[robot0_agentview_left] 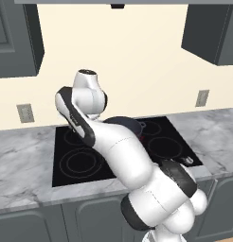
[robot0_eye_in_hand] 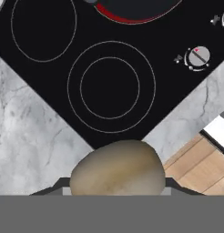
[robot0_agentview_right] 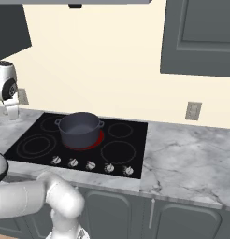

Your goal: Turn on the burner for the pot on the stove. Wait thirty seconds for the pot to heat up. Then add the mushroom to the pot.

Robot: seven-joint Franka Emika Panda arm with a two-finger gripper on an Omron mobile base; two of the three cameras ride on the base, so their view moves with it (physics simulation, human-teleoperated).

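The gripper (robot0_eye_in_hand: 116,189) is clamped partway closed on the mushroom (robot0_eye_in_hand: 117,168), tan cap facing the camera, above the stove's (robot0_eye_in_hand: 50,95) near-left corner. The pot (robot0_agentview_right: 79,129) sits on the red-glowing burner (robot0_agentview_right: 93,143).

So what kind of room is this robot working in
A kitchen, rendered rather than real. A black glass stove is set into a grey marble counter, a pot sits on a red-glowing burner, and dark cabinets hang above.
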